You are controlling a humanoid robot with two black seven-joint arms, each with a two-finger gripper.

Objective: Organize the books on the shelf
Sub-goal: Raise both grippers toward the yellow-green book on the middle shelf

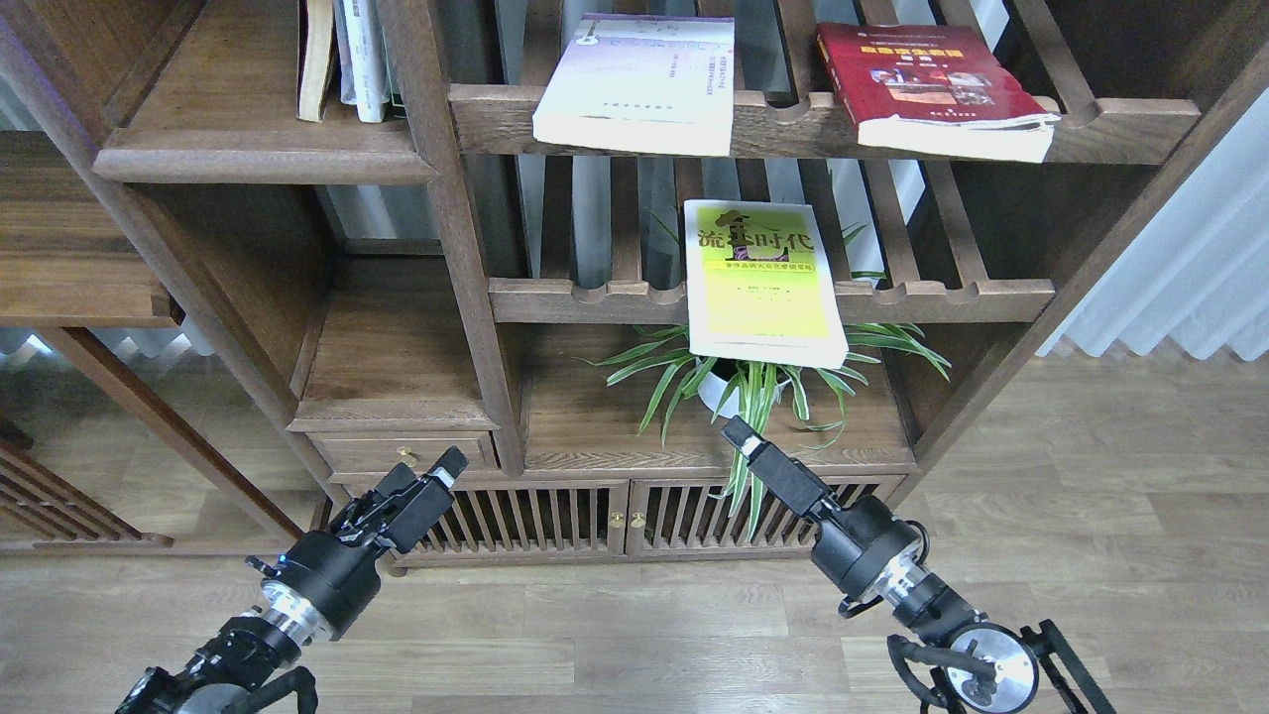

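Three books lie flat on the slatted racks. The white-to-lavender book (639, 84) and the dark red book (937, 89) rest on the upper rack, both overhanging its front rail. On the lower rack the yellow-green book (761, 283) sticks out well past the rail. The solid flat shelf (248, 149) is at the upper left, with a few upright books (347, 59) at its back right. My left gripper (436, 476) and right gripper (742, 434) hang low in front of the cabinet, holding nothing. Their dark fingers cannot be told apart.
A potted spider plant (753, 382) stands under the yellow-green book, right behind my right gripper. A vertical wooden post (446, 228) separates the solid shelf from the racks. Another flat board with a drawer (397, 397) sits below. Slatted cabinet doors (625, 516) and wood floor lie beneath.
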